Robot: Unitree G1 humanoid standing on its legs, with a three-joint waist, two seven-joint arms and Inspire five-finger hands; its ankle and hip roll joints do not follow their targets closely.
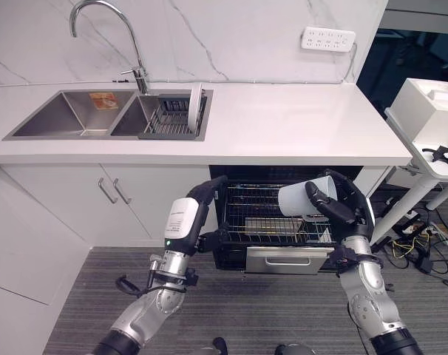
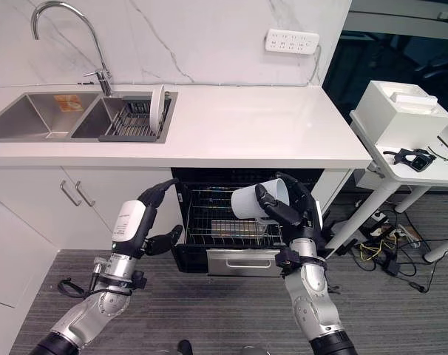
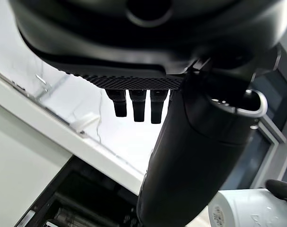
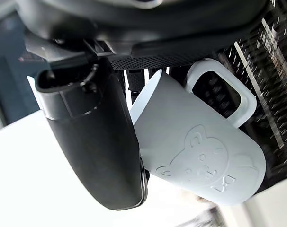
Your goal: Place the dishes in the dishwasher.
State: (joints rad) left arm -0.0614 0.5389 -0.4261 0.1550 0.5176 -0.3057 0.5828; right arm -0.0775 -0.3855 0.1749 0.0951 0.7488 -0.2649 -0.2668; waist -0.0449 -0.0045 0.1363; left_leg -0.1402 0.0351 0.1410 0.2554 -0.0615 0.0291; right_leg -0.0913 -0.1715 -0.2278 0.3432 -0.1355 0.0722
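**Mug over the rack – main risks: slip, or a knock on the wires**

R hand (image 1: 346,207) has its thumb and fingers (image 2: 279,208) curled round a white handled mug (image 1: 307,197), held on its side w/ the base end pointing toward the robot's left, above the pulled-out dishwasher rack (image 1: 261,214). In the R wrist view the mug (image 4: 200,156) is clamped between thumb and fingers, handle on the far side by the rack wires; it touches nothing else.

L hand (image 1: 202,214) sits at the rack's left front corner, fingers mostly straight and relaxed, holding nothing. Can't tell if it touches the rack frame.

Risks, as I judge them:
- Smooth body gripped across its side; if the wrist rolls to turn the mug rim-down, it could slide out and drop onto the wires.
- Handle sticks out; could snag a wire on the way down and twist the mug in the grip.
- A flat item already lies in the rack below; setting down there = a clash or tip-over.
- L hand close to the rack; a nudge would shift the target.

Still to go: a plate (image 1: 195,108) stands in the drainer basket (image 1: 172,122) in the sink, up on the bench (image 1: 298,122).
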